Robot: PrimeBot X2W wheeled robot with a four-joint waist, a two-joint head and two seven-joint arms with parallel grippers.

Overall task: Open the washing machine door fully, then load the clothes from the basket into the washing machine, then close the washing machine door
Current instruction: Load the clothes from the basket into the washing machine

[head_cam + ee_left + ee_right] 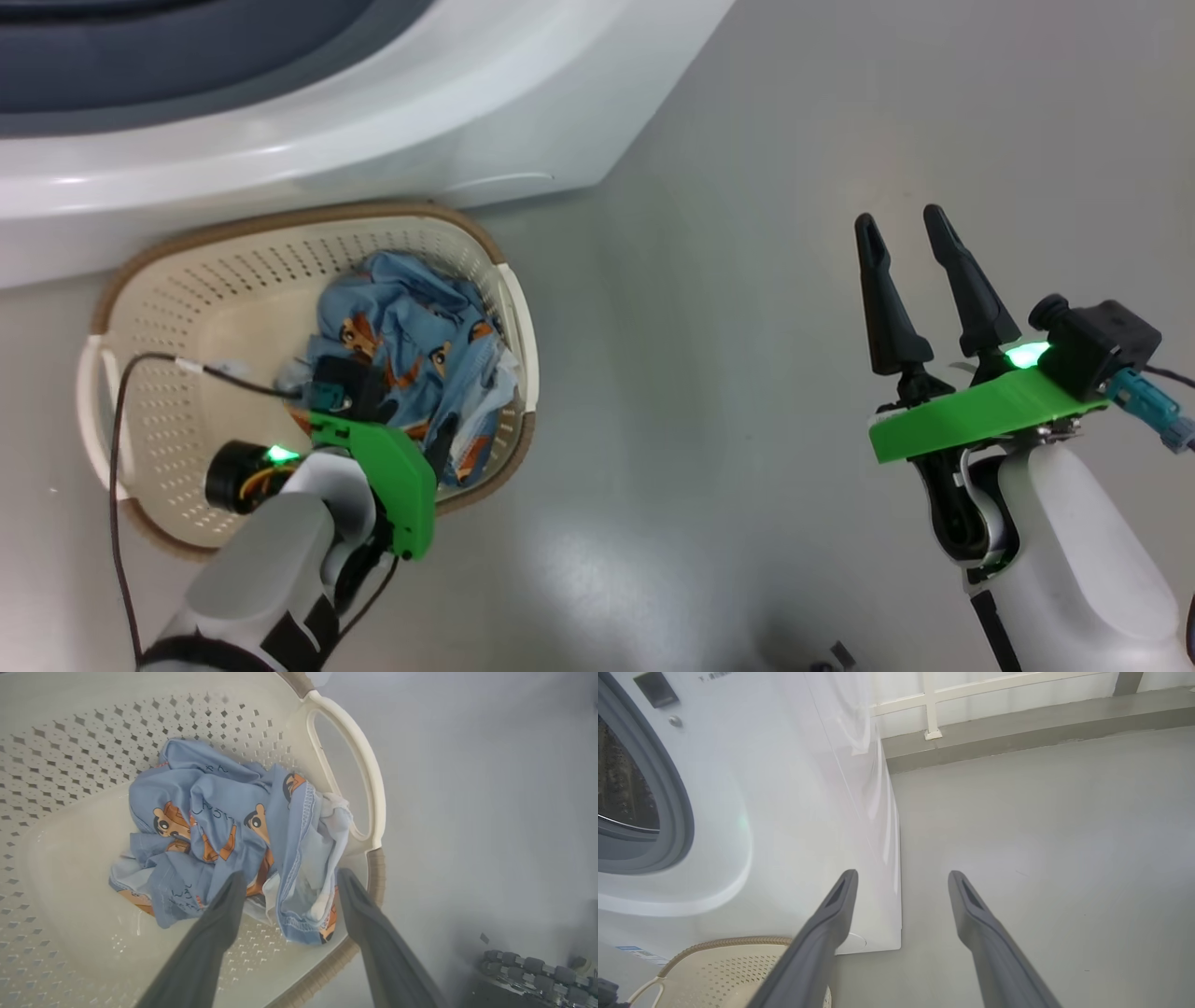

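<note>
Grey floor (794,140) is spreading wide to the right. A low ledge (1017,723) with a white railing (929,700) is running along the far side. A thin dark cable (117,448) is looping from the left arm over the basket's near rim.

The washing machine (373,140) is standing just behind the basket (233,280), its grey gasket (672,798) and steel drum (621,788) showing uncovered.

The clothes (411,345) are lying bunched in the basket's right half, against the wall below the side handle (369,788). They are light blue with orange-brown cartoon figures, and white trim is poking out at the edge.

The left gripper (290,877) is reaching into the basket, fingers spread over the bundle's near edge. Whether they are touching cloth I cannot tell.

The right gripper (900,220) is hanging over bare floor, well apart from the basket, fingers spread and holding nothing.
</note>
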